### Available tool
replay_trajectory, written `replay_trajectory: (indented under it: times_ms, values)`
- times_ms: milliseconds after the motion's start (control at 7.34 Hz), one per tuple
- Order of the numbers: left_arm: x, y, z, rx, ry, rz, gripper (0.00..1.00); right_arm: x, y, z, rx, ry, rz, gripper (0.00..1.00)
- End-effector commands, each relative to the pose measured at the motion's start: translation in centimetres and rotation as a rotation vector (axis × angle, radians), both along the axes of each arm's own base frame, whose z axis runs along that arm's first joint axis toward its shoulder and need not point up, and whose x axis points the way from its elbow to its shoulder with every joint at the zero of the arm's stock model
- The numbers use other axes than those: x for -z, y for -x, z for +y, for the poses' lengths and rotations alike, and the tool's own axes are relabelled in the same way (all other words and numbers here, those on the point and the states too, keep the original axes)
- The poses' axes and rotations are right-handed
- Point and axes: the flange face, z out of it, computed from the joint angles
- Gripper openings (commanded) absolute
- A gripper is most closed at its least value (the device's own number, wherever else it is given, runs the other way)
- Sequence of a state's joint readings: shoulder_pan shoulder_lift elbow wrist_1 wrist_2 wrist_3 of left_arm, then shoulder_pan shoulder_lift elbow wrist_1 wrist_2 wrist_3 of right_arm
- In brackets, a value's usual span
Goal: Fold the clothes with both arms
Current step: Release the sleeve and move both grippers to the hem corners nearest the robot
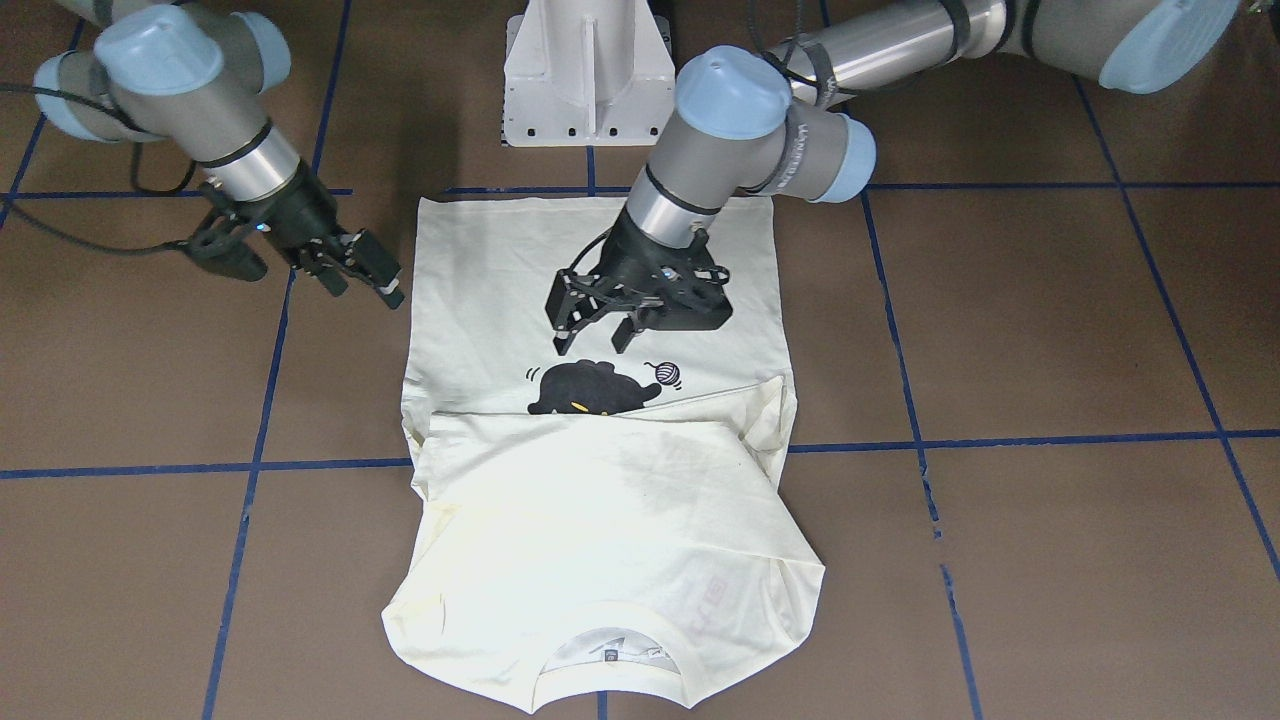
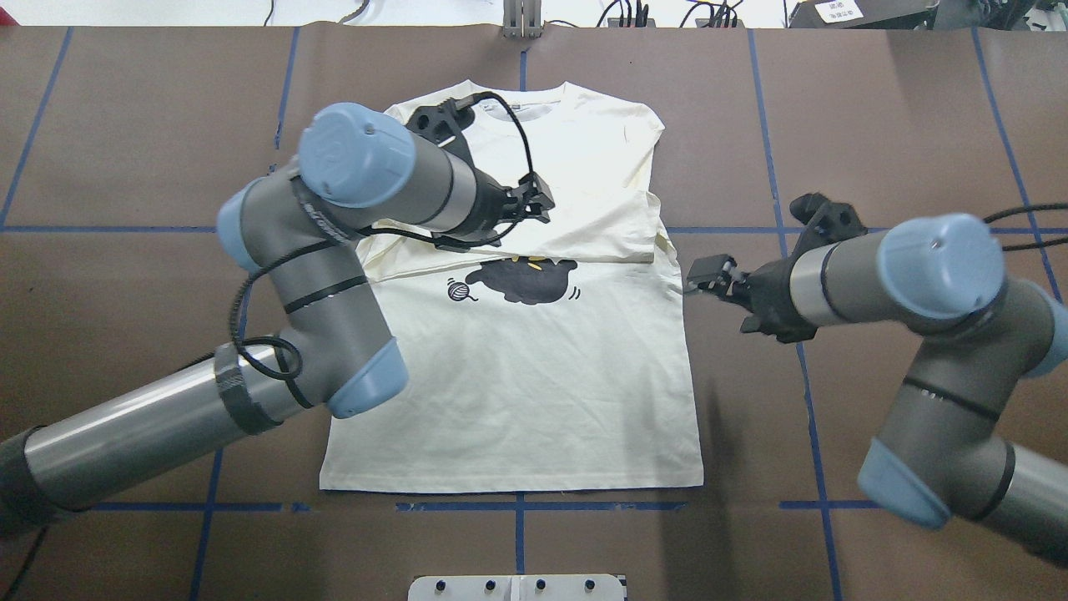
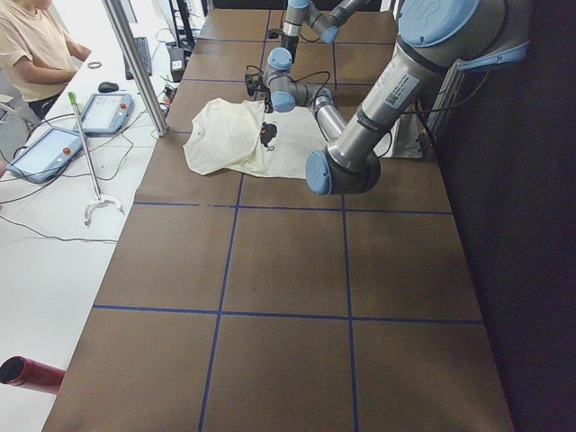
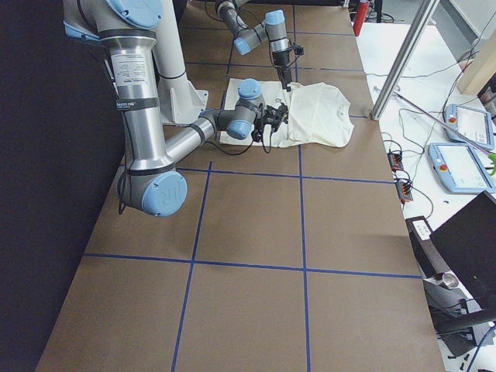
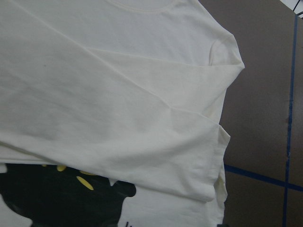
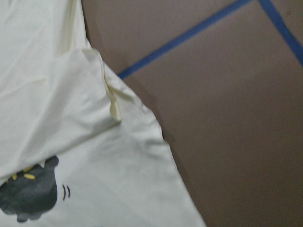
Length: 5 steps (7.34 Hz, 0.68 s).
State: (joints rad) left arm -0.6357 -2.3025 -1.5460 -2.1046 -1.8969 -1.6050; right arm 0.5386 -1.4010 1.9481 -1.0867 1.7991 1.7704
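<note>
The cream T-shirt point(image 1: 600, 520) lies flat on the brown table, its cloth folded crosswise at the chest so that the fold edge covers part of the black cat print point(image 1: 590, 390). My left gripper point(image 1: 595, 345) hovers open just above the shirt point(image 2: 517, 376) beside the print, with nothing between its fingers. My right gripper point(image 1: 368, 290) hangs beside the shirt's side edge, off the cloth, open and holding nothing. Neither wrist view shows fingers. The left wrist view shows the folded layer point(image 5: 118, 94). The right wrist view shows the shirt's edge point(image 6: 57, 94).
The white pedestal point(image 1: 588, 70) stands at the shirt's hem end. Blue tape lines point(image 1: 1000, 440) cross the brown table. A person point(image 3: 36, 45) sits at a side table with teach pendants point(image 4: 465, 167). A red cylinder point(image 3: 31, 371) lies beside the table's near end.
</note>
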Motion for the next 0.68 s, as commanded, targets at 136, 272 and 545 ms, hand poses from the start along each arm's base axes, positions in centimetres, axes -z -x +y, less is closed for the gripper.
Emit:
replay_trajectory:
  times_ms: [136,272,545]
  values:
    - [-1.9,5.4,-1.6,0.007,0.016,0.017,0.75,1.7,8.5,14.6,-0.046,0.009,0.122,0.9]
    - [-2.0,5.4,-1.6,0.008,0.018,0.016,0.75,0.7,9.3,16.3,-0.048,0.052,0.153,0.81]
    - [-2.3,5.1,-1.5,0.006,0.022,0.013,0.76,-0.5,9.7,16.7,-0.063,0.043,0.226,0.76]
